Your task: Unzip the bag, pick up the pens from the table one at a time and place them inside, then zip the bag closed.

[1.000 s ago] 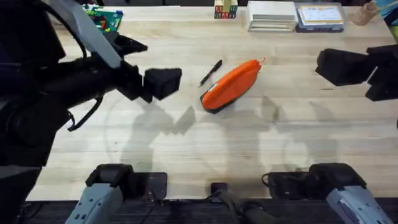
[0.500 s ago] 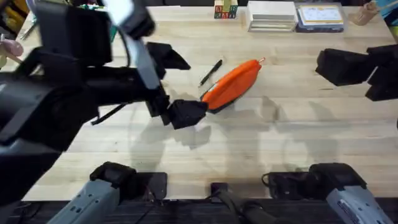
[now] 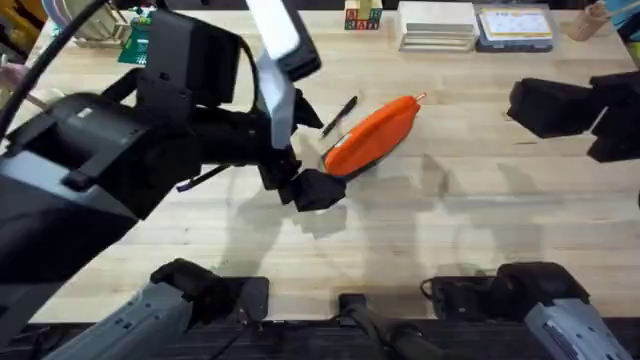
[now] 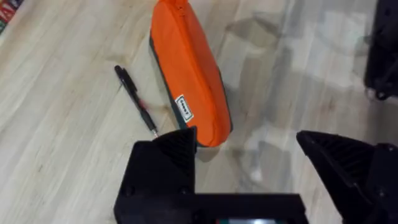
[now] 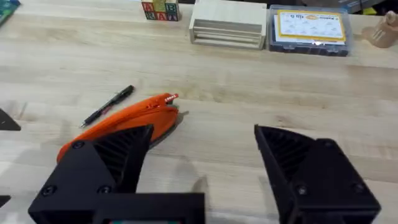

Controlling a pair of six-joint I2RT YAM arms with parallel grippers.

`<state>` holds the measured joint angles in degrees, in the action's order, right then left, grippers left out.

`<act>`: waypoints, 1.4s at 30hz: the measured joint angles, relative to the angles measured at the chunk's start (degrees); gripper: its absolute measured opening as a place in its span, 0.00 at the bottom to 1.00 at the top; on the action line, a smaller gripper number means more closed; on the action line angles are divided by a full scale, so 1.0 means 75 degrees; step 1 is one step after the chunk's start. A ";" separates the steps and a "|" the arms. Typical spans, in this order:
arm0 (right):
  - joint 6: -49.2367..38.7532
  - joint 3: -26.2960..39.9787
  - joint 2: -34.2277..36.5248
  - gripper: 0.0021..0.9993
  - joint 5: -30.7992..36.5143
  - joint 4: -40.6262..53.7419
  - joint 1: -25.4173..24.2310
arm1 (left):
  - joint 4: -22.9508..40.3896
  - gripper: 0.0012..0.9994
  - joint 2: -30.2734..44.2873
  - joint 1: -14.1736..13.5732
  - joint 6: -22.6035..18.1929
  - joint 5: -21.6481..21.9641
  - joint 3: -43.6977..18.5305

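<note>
The orange bag (image 3: 372, 135) lies zipped shut at the middle of the table (image 3: 480, 230), with its red zip pull at the far right end. A slim black pen (image 3: 340, 117) rests just beyond it on the left. My left gripper (image 3: 315, 190) hovers open at the bag's near-left end. In the left wrist view the bag (image 4: 189, 74) and the pen (image 4: 135, 101) lie ahead of the open gripper (image 4: 249, 152), one finger close to the bag's end. My right gripper (image 3: 580, 112) hangs open at the far right, well clear; its view shows the bag (image 5: 124, 121) and pen (image 5: 109, 107).
Along the far edge stand toy blocks (image 3: 363, 15), a white box (image 3: 437, 25) and a clear case (image 3: 513, 27). A green item (image 3: 150, 35) sits at the far left. Bare wood lies in front of the bag and to its right.
My left arm has swung from the left side to the bag's near-left end and looms larger under the camera. The bag, pen and right arm have not moved.
</note>
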<state>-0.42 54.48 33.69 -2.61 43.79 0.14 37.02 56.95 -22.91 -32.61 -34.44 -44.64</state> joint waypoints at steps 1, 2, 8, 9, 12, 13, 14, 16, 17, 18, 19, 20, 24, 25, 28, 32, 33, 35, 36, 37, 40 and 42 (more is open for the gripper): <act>0.0002 0.0000 0.0000 1.00 0.0000 0.0000 0.0000 | -0.0041 0.99 0.0034 -0.0065 -0.0001 0.0125 0.0000; 0.0002 0.0000 0.0000 1.00 0.0000 0.0003 0.0000 | -0.0058 0.99 0.0076 -0.0138 0.0002 0.0254 0.0000; 0.0002 0.0000 0.0000 1.00 0.0000 0.0001 0.0000 | -0.0429 0.99 0.0694 -0.0611 0.0309 0.1256 -0.0003; 0.0002 0.0000 0.0000 1.00 0.0000 0.0000 0.0000 | -0.0581 0.99 0.0835 -0.0679 0.0461 0.1407 -0.0003; 0.0002 0.0000 0.0000 1.00 0.0000 0.0000 0.0000 | -0.0922 0.99 0.1213 -0.0831 0.0888 0.1693 -0.0003; 0.0002 0.0000 0.0000 1.00 0.0000 0.0000 0.0000 | -0.1015 0.99 0.1308 -0.0872 0.1009 0.1748 -0.0003; 0.0002 0.0000 0.0000 1.00 0.0000 0.0000 0.0000 | -0.1100 0.99 0.1422 -0.0916 0.1157 0.1791 -0.0003; 0.0002 0.0000 0.0000 1.00 0.0000 0.0000 0.0000 | -0.1191 0.99 0.1600 -0.0970 0.1418 0.1851 -0.0003; 0.0002 0.0000 0.0000 1.00 0.0000 0.0000 0.0000 | -0.1217 0.99 0.1690 -0.0987 0.1555 0.1887 -0.0003; 0.0002 0.0000 -0.0002 1.00 0.0000 0.0000 0.0000 | -0.1248 0.99 0.1782 -0.0992 0.1688 0.1916 -0.0003; 0.0002 0.0000 0.0000 1.00 0.0000 0.0003 0.0000 | -0.1289 0.99 0.1863 -0.0992 0.1815 0.1934 -0.0003; 0.0002 0.0000 0.0000 1.00 0.0000 0.0001 0.0000 | -0.1347 0.99 0.1939 -0.0992 0.1937 0.1949 -0.0003; 0.0002 0.0000 0.0000 1.00 -0.0003 0.0000 0.0000 | -0.1719 0.99 0.2211 -0.0992 0.2505 0.2006 -0.0003; 0.0002 0.0000 0.0000 1.00 -0.0003 0.0000 0.0000 | -0.1805 0.99 0.2261 -0.0992 0.2631 0.2012 -0.0003; 0.0002 0.0000 0.0000 1.00 -0.0003 0.0000 0.0000 | -0.1911 0.99 0.2352 -0.0992 0.2914 0.2032 -0.0003; 0.0002 0.0000 0.0000 1.00 -0.0003 0.0003 0.0000 | -0.1836 0.99 0.2364 -0.0992 0.3094 0.2032 -0.0009; 0.0002 0.0000 0.0000 1.00 -0.0003 0.0000 0.0000 | -0.1746 0.99 0.2364 -0.0992 0.3115 0.2033 -0.0012; 0.0002 0.0000 0.0000 1.00 -0.0003 0.0003 0.0000 | -0.1517 0.99 0.2364 -0.0992 0.3158 0.2035 -0.0012; 0.0002 0.0000 0.0000 1.00 -0.0003 0.0000 0.0000 | -0.1420 0.99 0.2364 -0.0992 0.3160 0.2038 -0.0012; 0.0002 0.0000 0.0000 1.00 -0.0003 0.0000 0.0000 | -0.1372 0.99 0.2364 -0.0992 0.3188 0.2035 -0.0012; 0.0002 0.0000 0.0000 1.00 -0.0003 0.0002 0.0000 | -0.1352 0.99 0.2364 -0.0992 0.3320 0.2037 -0.0012; 0.0002 0.0000 0.0000 1.00 -0.0003 0.0000 0.0000 | -0.1295 0.99 0.2364 -0.0992 0.3397 0.2036 -0.0012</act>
<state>-0.40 54.48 33.69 -2.63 43.79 0.14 27.30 74.67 -30.35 -7.14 -19.18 -44.73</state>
